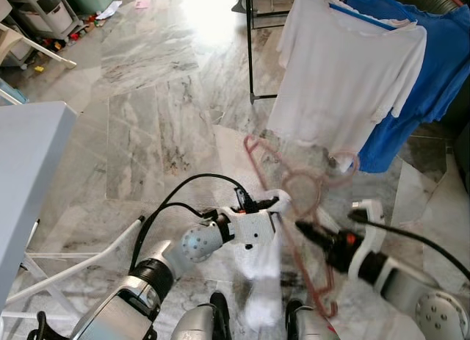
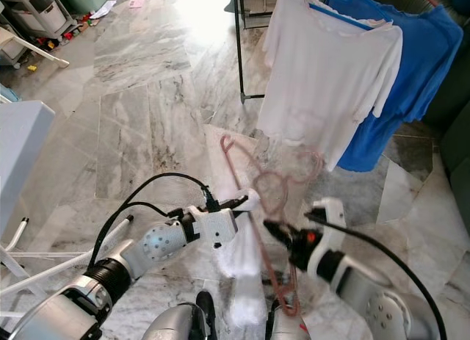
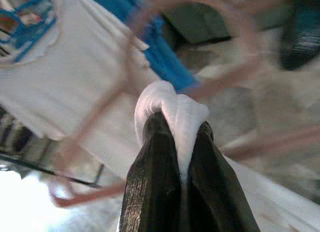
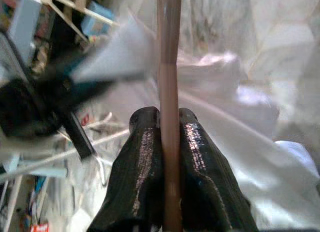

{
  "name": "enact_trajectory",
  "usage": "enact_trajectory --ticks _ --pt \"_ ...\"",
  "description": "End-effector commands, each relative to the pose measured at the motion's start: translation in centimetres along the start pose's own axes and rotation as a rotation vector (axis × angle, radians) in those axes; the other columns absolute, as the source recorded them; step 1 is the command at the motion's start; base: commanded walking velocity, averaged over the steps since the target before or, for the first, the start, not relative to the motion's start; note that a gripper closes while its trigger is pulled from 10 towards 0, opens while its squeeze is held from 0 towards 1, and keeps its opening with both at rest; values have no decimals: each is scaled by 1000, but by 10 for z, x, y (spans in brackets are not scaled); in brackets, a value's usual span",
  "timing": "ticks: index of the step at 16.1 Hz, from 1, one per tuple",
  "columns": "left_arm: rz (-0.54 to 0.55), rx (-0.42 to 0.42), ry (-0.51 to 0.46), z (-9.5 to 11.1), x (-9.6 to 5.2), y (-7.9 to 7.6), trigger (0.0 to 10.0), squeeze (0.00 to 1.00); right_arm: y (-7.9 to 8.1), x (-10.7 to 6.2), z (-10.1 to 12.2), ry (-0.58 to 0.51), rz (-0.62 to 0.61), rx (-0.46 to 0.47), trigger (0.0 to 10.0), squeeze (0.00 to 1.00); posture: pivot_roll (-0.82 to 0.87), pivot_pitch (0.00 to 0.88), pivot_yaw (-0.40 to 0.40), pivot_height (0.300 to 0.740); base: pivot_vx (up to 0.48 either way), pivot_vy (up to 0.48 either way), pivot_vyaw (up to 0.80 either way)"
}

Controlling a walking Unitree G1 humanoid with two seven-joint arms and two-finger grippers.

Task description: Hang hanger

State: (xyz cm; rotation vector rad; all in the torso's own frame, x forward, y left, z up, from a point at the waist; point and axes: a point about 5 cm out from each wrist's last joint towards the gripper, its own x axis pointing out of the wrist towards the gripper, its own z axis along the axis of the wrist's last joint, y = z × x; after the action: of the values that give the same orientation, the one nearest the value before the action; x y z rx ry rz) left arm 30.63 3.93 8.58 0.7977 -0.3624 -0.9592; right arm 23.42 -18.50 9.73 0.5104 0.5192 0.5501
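A pink wire hanger (image 1: 294,200) hangs in the air in front of me, its hook pointing up right. My right gripper (image 1: 302,228) is shut on the hanger's bar (image 4: 169,91), which runs between the two black fingers. My left gripper (image 1: 273,203) is shut on a bunched white cloth (image 3: 172,111) that droops down below it (image 1: 263,270), right next to the hanger. A white shirt (image 1: 345,68) on a blue hanger and a blue shirt (image 1: 440,68) hang on a black rack (image 1: 250,46) ahead on the right.
Marble floor (image 1: 147,120) stretches ahead. A grey table edge (image 1: 29,164) is at my left, with white frame legs (image 1: 81,263) under it. Storage drawers and clutter (image 1: 44,17) stand at the far left corner.
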Motion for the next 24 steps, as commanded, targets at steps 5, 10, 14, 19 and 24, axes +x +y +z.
enact_trajectory --ticks 5,10,14,19,24 --pt "52 22 19 -7 -8 19 10000 0 -22 -9 -25 102 -110 -90 10000 0 -125 256 129 740 0 0 0" --pt "20 25 81 -19 -17 40 10000 0 -47 -41 -5 149 -241 -524 10000 0 -127 252 151 740 0 0 0" --pt "-97 8 91 -22 -20 41 10000 0 -45 -66 23 140 -164 -768 10000 0 -136 254 164 740 0 0 0" --pt "-135 23 112 -24 -21 45 10000 0 -36 -77 26 268 -65 -821 10000 0 -138 260 163 740 0 0 0" --pt "-136 13 133 -27 -24 52 10000 0 -40 -92 25 369 -56 -854 10000 0 -139 261 167 740 0 0 0"
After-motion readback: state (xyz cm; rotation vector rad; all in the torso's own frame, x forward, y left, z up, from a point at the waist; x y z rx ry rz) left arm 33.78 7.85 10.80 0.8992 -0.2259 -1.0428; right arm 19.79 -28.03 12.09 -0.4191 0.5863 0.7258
